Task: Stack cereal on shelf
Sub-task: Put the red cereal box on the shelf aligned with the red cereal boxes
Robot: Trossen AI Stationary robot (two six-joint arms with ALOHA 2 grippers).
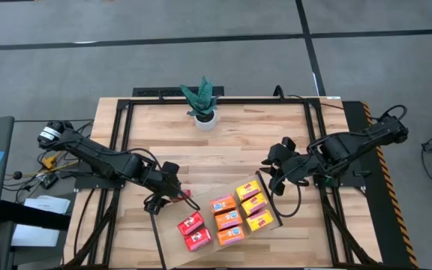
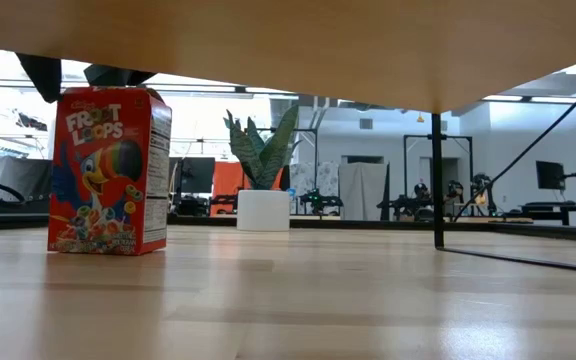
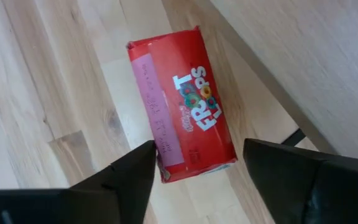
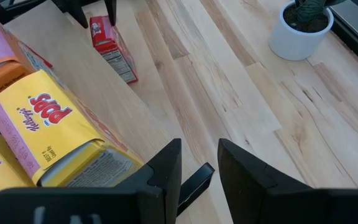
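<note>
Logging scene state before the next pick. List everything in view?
Table: one, light wood, under everything.
Shelf: one, light wood, lying askew at the table's near edge.
Red boxes on the shelf: two, at its left end.
Orange and yellow boxes: six, in two rows on the shelf, right of the red ones.
Red box on the table: one, upright, beside the shelf.
Plant: one, green in a white pot, far table edge.
Left gripper: open, over the upright red box.
Right gripper: open, empty, by the shelf's right end.
</note>
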